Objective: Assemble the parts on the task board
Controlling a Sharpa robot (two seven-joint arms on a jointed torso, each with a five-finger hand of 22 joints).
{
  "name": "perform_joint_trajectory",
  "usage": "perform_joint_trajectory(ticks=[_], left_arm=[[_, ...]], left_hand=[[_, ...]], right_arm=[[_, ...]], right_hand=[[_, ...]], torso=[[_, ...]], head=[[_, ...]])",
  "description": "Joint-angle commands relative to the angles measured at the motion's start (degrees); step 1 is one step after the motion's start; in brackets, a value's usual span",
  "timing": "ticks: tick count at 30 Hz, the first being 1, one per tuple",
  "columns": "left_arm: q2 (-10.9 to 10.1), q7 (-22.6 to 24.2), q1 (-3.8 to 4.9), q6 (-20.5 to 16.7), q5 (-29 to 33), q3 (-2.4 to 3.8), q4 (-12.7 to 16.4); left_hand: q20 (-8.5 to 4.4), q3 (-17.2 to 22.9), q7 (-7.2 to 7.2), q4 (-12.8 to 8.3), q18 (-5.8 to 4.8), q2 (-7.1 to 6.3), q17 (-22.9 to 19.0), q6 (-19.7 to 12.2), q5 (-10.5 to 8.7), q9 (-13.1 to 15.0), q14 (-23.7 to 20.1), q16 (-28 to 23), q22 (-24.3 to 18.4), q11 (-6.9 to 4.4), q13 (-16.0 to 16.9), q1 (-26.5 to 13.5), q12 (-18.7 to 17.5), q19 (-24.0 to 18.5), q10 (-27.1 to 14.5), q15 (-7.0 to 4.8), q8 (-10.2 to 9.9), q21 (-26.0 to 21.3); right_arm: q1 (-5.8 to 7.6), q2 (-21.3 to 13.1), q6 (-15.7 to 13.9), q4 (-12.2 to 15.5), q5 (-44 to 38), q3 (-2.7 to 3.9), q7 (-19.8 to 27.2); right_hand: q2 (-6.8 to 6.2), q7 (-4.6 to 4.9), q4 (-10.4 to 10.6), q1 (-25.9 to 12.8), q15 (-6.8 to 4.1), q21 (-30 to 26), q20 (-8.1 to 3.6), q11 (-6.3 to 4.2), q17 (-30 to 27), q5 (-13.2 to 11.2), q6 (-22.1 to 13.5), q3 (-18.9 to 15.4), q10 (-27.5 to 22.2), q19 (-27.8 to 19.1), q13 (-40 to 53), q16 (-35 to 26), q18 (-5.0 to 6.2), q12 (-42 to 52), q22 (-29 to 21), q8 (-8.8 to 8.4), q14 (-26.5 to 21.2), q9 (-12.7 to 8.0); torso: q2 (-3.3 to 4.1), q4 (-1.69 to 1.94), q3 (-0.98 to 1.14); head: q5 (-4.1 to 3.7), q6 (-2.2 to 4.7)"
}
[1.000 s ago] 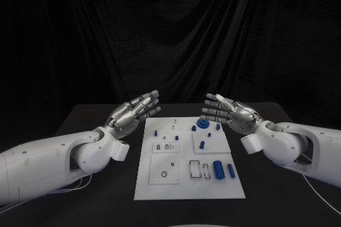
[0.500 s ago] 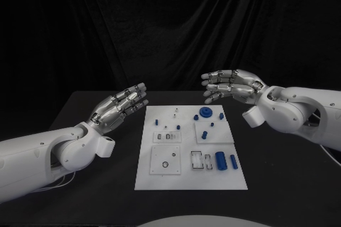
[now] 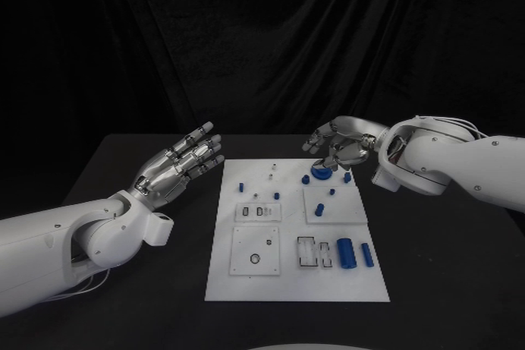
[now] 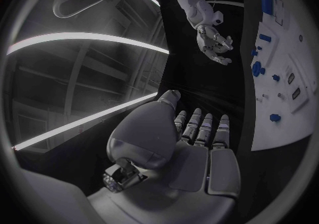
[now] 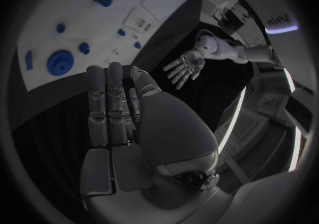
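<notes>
Head view: the white task board lies at the middle of the black counter, its long sides running from the near edge toward the far edge. The left hand hovers above the counter just off the board's far-left corner, palm inward, fingers spread and straight, holding nothing. The right hand hangs over the board's far-right corner, fingers curled downward above a round blue gear-like part; whether they touch it cannot be told. Small blue parts stand scattered across the board's far half. Toward the near-right edge, 2 blue cylinders lie side by side next to a rectangular recess. From the right wrist, the round part sits just beyond the fingertips, apart from them.
</notes>
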Motion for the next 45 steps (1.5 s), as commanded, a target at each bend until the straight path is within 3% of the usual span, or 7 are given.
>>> perform_joint_trajectory(ticks=[1,4,8,13,20,29,45], left_arm=[[-0.2,5.5,0.24,-0.1,-0.3,0.07,0.4],[-0.9,5.0,0.26,0.3,-0.3,0.07,1.3],[-1.9,4.8,0.27,0.2,-0.3,0.06,2.7],[-2.3,4.6,0.27,0.4,-0.3,0.06,3.2],[-2.3,4.7,0.26,0.9,-0.3,0.05,3.3],[-2.1,4.7,0.26,1.3,-0.3,0.04,2.9],[-2.0,4.3,0.25,2.2,-0.3,-0.02,2.6]], left_hand=[[0.42,0.2,0.51,-0.4,1.02,0.11,0.1,0.6,0.44,0.1,0.3,0.0,0.1,-0.18,-0.2,-0.9,0.2,0.3,-0.8,0.16,0.2,0.2],[0.85,1.1,2.6,-1.1,1.02,0.27,0.0,2.6,0.46,0.5,-0.1,-0.2,0.1,0.14,-0.4,-1.3,0.5,0.3,-1.9,0.52,0.9,0.1],[1.3,1.8,1.88,-1.8,1.05,0.09,0.0,-0.1,0.41,0.1,-0.1,-0.2,0.1,0.6,-0.5,-1.7,1.3,0.4,-2.3,0.88,0.2,0.1],[1.38,2.0,1.58,-1.9,1.06,0.06,0.0,-0.8,0.4,0.0,0.0,-0.2,0.1,0.72,-0.5,-1.9,1.7,0.5,-2.3,0.94,0.0,0.1],[1.54,2.3,2.06,-2.2,1.08,0.12,0.1,0.0,0.51,0.2,0.3,0.0,0.2,0.97,-0.4,-2.1,2.3,0.7,-2.0,1.04,0.3,0.2],[1.55,2.3,2.09,-2.2,1.09,0.11,0.1,0.0,0.51,0.2,0.3,0.0,0.2,0.97,-0.4,-2.1,2.4,0.7,-2.0,1.04,0.3,0.2],[1.63,2.7,2.86,-2.7,1.1,-0.06,0.1,1.4,0.6,0.4,0.4,0.0,0.2,1.19,-0.3,-2.3,3.2,0.8,-1.7,1.07,0.8,0.2]], right_arm=[[0.14,0.8,-1.3,-0.2,-24.6,0.06,-9.0],[0.01,1.4,-1.0,0.1,-30.6,0.06,-10.5],[-0.46,2.0,-0.6,0.3,-36.5,0.06,-11.6],[-1.12,2.1,-0.8,0.3,-41.1,0.06,-12.0],[-1.75,2.0,-1.8,-0.2,-43.1,0.05,-11.5],[-3.11,2.1,-3.5,-1.0,-43.5,0.05,-9.5],[-5.25,3.9,-4.7,-4.2,-43.5,0.07,-7.2]], right_hand=[[-0.95,-0.78,0.5,-0.6,0.0,2.3,-0.03,0.06,1.1,0.5,0.4,1.3,0.6,0.6,0.3,1.5,-1.18,-0.1,3.4,-0.45,-0.6,0.4],[-2.09,-0.97,1.1,-1.4,-0.04,7.8,-0.03,0.01,2.7,1.8,1.9,3.2,1.6,4.7,0.9,4.1,-2.51,0.2,12.0,-0.25,0.1,1.5],[-3.95,-1.99,2.0,-2.7,-0.54,13.9,-0.32,-0.44,5.2,2.0,2.8,6.1,2.3,9.3,1.6,8.1,-4.02,-0.1,21.4,-0.4,0.8,3.2],[-5.05,-2.16,2.6,-3.7,-0.57,16.4,-0.37,-0.6,6.5,1.7,2.9,7.5,2.4,11.5,2.0,10.1,-4.71,-0.3,25.6,-0.68,1.3,4.1],[-5.79,-2.4,3.5,-4.9,-0.67,17.9,-0.41,-0.75,8.7,0.5,2.8,8.4,3.0,12.9,2.5,12.2,-5.17,-0.2,28.3,-0.97,2.2,5.0],[-6.1,-2.44,3.9,-5.3,-0.86,19.4,-0.54,-0.96,12.2,0.7,2.4,9.3,4.1,14.8,2.9,14.5,-5.71,-0.2,31.1,-1.41,4.1,5.4],[-6.82,-2.46,4.8,-6.0,-1.09,20.3,-0.76,-1.18,20.0,2.2,4.1,11.7,7.0,15.9,3.2,19.4,-6.04,-1.3,33.0,-2.46,7.8,6.5]], torso=[[1.6,0.32,-0.55],[2.03,0.51,-0.77],[2.42,0.67,-1.01],[2.92,0.97,-1.17],[4.45,2.1,-1.22],[5.04,1.8,-1.18],[4.14,1.65,-1.51]], head=[[-0.44,0.59],[-0.94,0.72],[-1.67,0.4],[-2.17,0.38],[-3.63,1.43],[-3.51,1.64],[-3.55,0.26]])
